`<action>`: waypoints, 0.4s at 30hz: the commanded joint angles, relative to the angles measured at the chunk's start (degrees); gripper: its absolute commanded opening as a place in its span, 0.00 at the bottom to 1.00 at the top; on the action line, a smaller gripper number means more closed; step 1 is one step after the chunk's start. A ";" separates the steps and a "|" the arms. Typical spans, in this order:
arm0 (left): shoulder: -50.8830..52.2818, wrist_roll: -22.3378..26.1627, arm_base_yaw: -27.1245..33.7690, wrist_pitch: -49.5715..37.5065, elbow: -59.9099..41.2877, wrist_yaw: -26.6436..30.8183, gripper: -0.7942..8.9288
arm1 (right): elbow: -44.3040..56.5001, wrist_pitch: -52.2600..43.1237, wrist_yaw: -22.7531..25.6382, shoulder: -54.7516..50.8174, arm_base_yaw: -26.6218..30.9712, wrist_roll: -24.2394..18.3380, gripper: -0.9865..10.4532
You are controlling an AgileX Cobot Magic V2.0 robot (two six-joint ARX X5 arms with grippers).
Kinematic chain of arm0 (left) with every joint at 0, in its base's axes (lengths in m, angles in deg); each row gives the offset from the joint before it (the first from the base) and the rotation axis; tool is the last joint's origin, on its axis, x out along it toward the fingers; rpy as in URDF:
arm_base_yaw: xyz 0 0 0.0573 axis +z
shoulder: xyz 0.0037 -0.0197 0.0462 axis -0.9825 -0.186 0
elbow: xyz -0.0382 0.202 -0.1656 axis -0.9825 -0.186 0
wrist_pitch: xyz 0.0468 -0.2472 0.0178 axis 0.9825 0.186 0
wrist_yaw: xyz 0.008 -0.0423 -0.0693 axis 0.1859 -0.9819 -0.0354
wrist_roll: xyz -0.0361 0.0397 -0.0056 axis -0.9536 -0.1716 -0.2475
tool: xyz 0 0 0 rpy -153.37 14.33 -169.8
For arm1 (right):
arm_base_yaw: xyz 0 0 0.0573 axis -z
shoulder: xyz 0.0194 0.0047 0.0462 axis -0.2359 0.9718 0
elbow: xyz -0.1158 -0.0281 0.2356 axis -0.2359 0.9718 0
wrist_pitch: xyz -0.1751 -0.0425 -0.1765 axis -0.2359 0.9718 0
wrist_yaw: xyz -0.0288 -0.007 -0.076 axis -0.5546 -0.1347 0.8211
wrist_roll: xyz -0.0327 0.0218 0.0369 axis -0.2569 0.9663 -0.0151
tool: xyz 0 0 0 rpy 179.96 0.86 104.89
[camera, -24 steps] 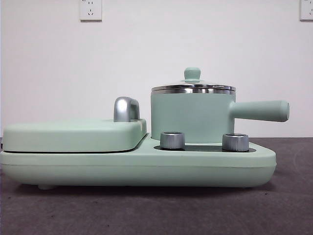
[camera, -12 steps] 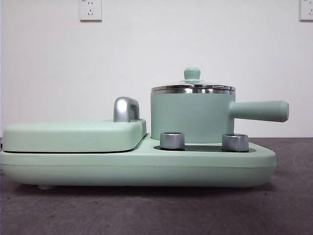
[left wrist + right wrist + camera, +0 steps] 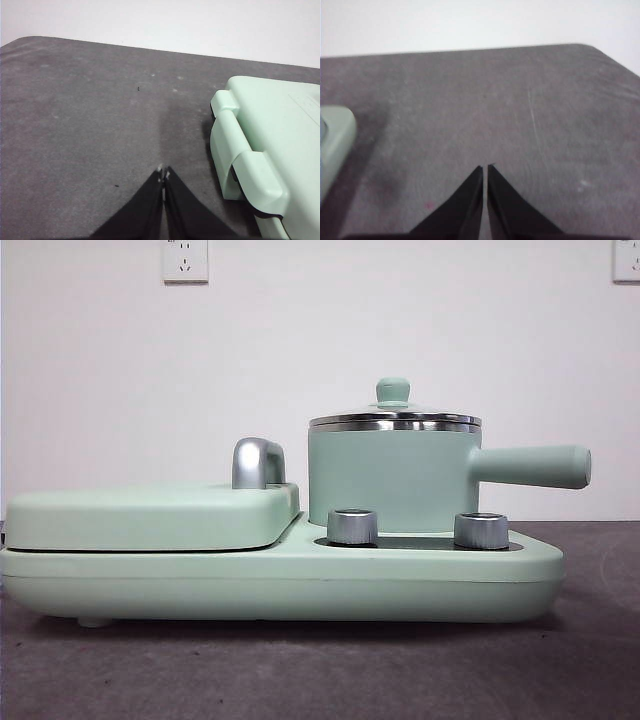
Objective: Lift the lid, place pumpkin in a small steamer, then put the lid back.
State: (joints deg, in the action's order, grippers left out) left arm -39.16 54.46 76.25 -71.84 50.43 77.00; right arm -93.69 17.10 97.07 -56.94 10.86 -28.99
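Left gripper (image 3: pixel 163 174): two black jaws pressed together, nothing between them, hanging over bare dark grey felt table cover (image 3: pixel 90 125). Just beside it, the hinged end of the pale mint-green cooker base (image 3: pixel 270 145). Not touching it.

Right gripper (image 3: pixel 484 171): jaws closed to a hairline gap, empty, over the same grey cover. A rounded mint-green corner of the base shows at the view's edge, well apart from the tips.

Neither arm shows in the front view; both are off to the sides, the left still, the right moving.

Change over the last second: right gripper lowered and turned. Front view identical across all three pictures, nothing shifted. Reading: task not begun; lid lift is the first step.

Round clear glass lid with steel rim and small mint-green knob (image 3: pixel 393 392) sits seated on the cylindrical mint-green small steamer with steel rim and long straight side handle (image 3: pixel 390 480). Steamer stands on the base behind two chrome dial knobs (image 3: pixel 352 526). Beside it, the wide flat mint-green griddle cover (image 3: pixel 150 515) with curved chrome handle (image 3: pixel 258 462).

Pumpkin: not visible in any view. Cannot say where it lies.

Writing: no brand or label readable. The two white wall sockets (image 3: pixel 185 260) are unmarked as far as can be seen.
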 commanded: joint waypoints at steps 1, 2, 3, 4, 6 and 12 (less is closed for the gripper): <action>0.15 0.76 0.07 0.28 -1.14 0.17 0.09 | 2.12 -1.42 -1.86 -1.25 0.63 -0.68 0.10; 0.15 0.76 0.07 0.28 -1.14 0.17 0.09 | 2.82 -1.46 -2.69 -1.68 0.81 -0.70 0.10; 0.15 0.76 0.07 0.28 -1.14 0.17 0.09 | 3.48 -1.49 -3.13 -2.16 1.03 -0.70 0.10; 0.15 0.76 0.07 0.28 -1.14 0.17 0.09 | 4.04 -1.46 -3.61 -2.60 1.18 -0.68 0.10; 0.15 0.74 0.07 0.28 -1.14 0.17 0.09 | 5.05 -1.88 -4.31 -3.32 1.46 -0.70 0.10; 0.15 0.76 0.07 0.28 -1.14 0.17 0.09 | 6.82 -2.99 -7.21 -5.53 1.68 -2.95 0.10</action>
State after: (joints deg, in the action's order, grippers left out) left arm -39.16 54.44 76.25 -71.82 50.43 77.00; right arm -87.51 14.52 90.09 -62.21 12.46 -30.11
